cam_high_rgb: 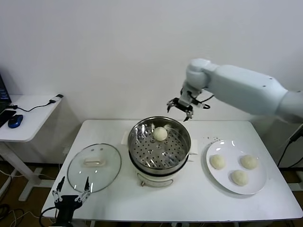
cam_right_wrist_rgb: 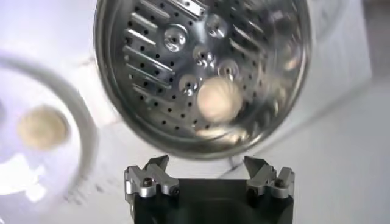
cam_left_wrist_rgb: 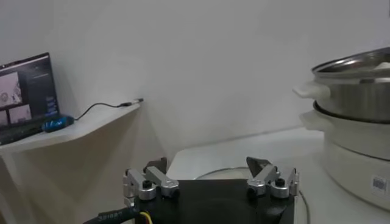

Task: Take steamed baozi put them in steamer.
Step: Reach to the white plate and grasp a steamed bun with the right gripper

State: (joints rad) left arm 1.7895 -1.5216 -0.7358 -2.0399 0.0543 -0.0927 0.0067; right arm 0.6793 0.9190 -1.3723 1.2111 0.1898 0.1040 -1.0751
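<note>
The right gripper (cam_high_rgb: 180, 109) hung above the steamer's (cam_high_rgb: 182, 148) far rim at frame centre, fingers spread, holding nothing. One baozi (cam_high_rgb: 160, 133) sat on the perforated tray; three lay on the plate (cam_high_rgb: 258, 184), lower right. The left gripper (cam_high_rgb: 71, 195) waited lower left, fingers apart, empty. The steamer's label (cam_left_wrist_rgb: 379, 184) was unreadable.

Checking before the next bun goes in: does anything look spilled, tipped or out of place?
Nothing stands out. One bun sits on the steamer's tray, three on the plate, and the lid lies flat left of the steamer.
</note>
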